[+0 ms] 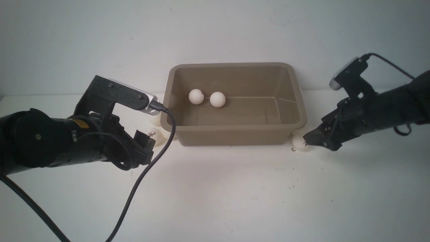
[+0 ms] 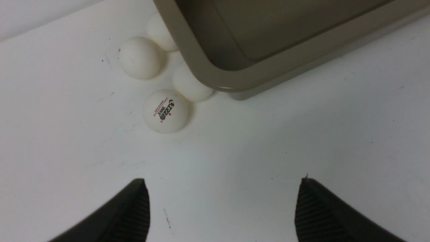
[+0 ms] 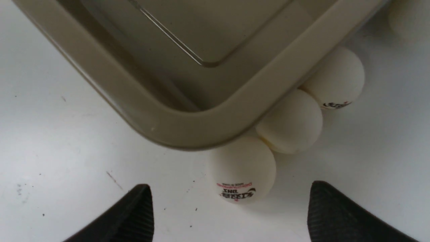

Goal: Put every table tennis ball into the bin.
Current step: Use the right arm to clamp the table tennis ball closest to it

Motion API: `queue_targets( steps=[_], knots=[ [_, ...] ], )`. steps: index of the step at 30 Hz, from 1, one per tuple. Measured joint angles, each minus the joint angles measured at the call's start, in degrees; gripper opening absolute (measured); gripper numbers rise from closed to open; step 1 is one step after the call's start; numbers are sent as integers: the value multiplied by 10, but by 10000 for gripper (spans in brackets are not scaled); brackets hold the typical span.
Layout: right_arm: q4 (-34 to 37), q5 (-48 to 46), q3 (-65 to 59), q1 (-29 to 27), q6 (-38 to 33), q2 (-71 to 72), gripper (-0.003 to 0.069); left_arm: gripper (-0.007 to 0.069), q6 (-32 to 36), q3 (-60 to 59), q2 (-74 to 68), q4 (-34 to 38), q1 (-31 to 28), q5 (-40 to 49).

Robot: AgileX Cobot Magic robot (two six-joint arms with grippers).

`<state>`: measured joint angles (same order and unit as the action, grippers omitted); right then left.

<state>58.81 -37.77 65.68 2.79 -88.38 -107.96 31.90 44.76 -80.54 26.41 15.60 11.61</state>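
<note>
Right gripper (image 3: 230, 208) wide open, nothing held; logo ball (image 3: 242, 169) just ahead of it, beside bin (image 1: 235, 136). Left gripper (image 2: 222, 208) also wide open, empty; four balls (image 2: 165, 111) on surface (image 1: 215, 201) ahead of it, near bin. Two balls (image 1: 217, 99) inside bin, between grippers.

A pale table (image 1: 221, 195) carries the bin (image 1: 231, 136) and apparently several balls (image 2: 165, 111).
</note>
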Motion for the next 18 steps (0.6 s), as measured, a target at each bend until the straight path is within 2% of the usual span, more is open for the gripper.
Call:
queue_targets(
  steps=[4,18],
  knots=[
    [34,7,0,0,-30,-24,556,520,1,0,0,0,0,0],
    [105,36,0,0,-66,-67,556,520,1,0,0,1,0,-1]
  ],
)
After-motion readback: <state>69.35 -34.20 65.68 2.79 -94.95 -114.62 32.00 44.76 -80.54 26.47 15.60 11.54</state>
